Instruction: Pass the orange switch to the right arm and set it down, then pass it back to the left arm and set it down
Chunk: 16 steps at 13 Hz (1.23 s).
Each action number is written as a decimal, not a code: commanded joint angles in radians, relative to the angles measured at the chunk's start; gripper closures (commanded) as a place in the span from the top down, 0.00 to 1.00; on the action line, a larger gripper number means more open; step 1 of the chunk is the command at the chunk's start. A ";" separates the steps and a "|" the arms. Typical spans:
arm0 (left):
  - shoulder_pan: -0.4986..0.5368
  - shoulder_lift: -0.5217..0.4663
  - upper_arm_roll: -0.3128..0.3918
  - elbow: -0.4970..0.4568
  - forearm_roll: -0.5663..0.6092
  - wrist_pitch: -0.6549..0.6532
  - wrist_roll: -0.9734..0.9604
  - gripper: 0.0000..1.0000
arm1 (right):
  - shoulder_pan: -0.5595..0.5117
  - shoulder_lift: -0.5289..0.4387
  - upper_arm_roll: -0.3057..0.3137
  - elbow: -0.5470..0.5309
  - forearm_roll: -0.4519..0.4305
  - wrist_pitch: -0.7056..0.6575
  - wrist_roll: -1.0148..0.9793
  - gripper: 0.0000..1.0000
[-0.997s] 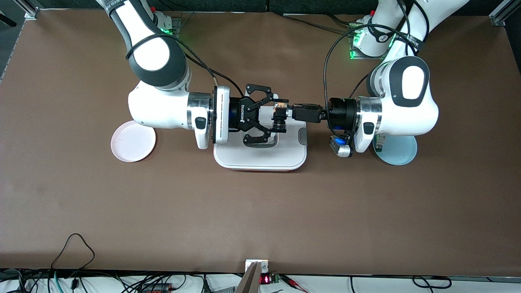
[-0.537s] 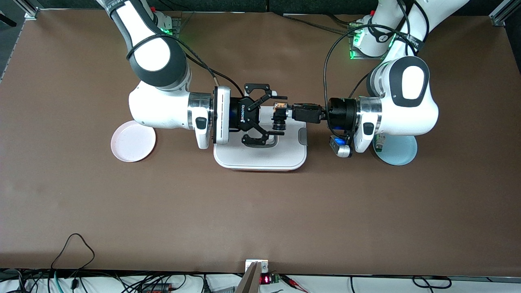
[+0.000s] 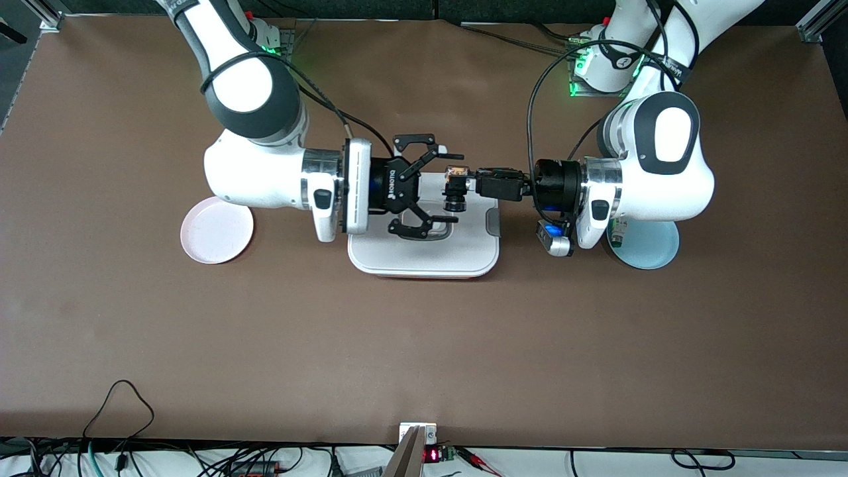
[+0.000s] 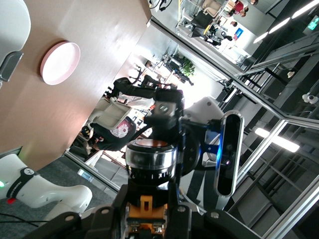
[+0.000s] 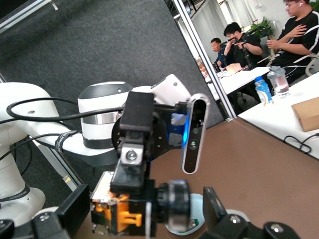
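White box (image 3: 424, 255) with grey clasps, orange switch (image 3: 455, 174), pink plate (image 3: 216, 234), pale blue plate (image 3: 652, 246), brown table (image 3: 424, 344)

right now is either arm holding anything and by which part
The left end effector is shut on the orange switch, gripping its orange body over the box. The right end effector is open around it, holding nothing.
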 commanded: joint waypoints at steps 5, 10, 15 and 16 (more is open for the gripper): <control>0.098 -0.009 0.004 -0.004 0.357 -0.228 0.138 0.00 | -0.118 -0.145 -0.034 -0.203 -0.045 -0.064 -0.022 1.00; 0.170 -0.002 0.004 0.065 0.915 -0.448 0.502 0.00 | -0.273 -0.200 -0.042 -0.304 -0.260 -0.125 0.016 1.00; 0.175 -0.023 -0.002 0.051 1.423 -0.477 0.924 0.00 | -0.332 -0.209 -0.059 -0.300 -0.454 -0.122 0.616 1.00; 0.175 -0.023 -0.002 0.048 1.488 -0.471 1.013 0.00 | -0.336 -0.223 -0.059 -0.298 -0.566 -0.125 0.737 1.00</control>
